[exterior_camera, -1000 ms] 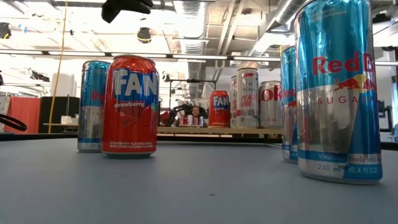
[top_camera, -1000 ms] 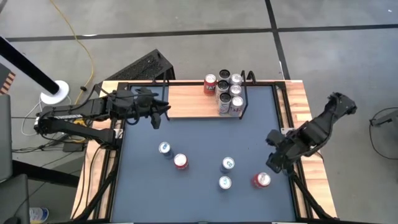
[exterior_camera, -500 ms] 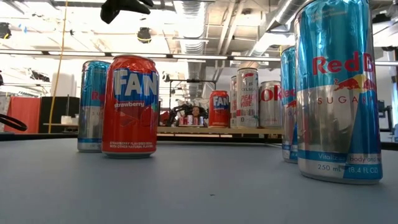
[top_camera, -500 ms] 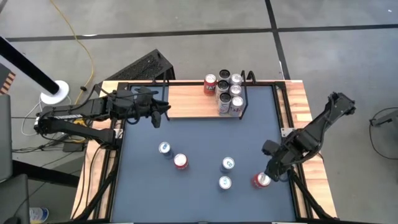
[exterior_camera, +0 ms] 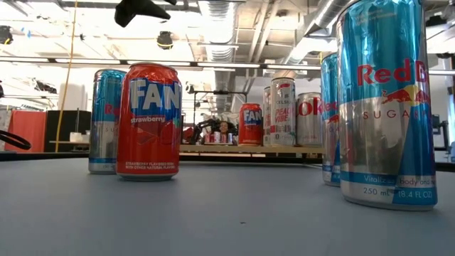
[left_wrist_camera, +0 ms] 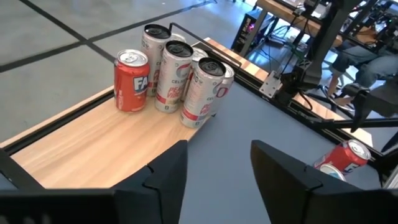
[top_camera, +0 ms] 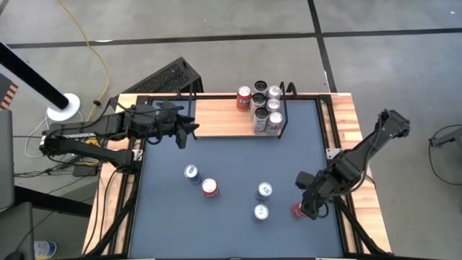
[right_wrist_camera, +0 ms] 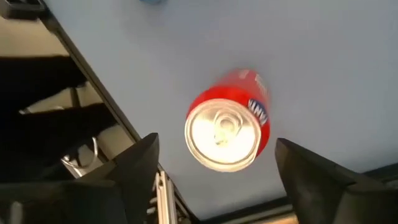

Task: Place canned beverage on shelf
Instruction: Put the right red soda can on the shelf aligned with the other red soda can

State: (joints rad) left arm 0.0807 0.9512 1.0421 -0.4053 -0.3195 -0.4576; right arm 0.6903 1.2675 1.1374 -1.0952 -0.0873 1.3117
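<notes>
The right tool hovers over a red can standing near the worktop's right edge, its fingers spread apart and empty. It should descend centred, straddling the can evenly before closing. The left tool waits, parted, beside the shelf.

arms: black, jointed | fingers: dark, flat, matte
</notes>
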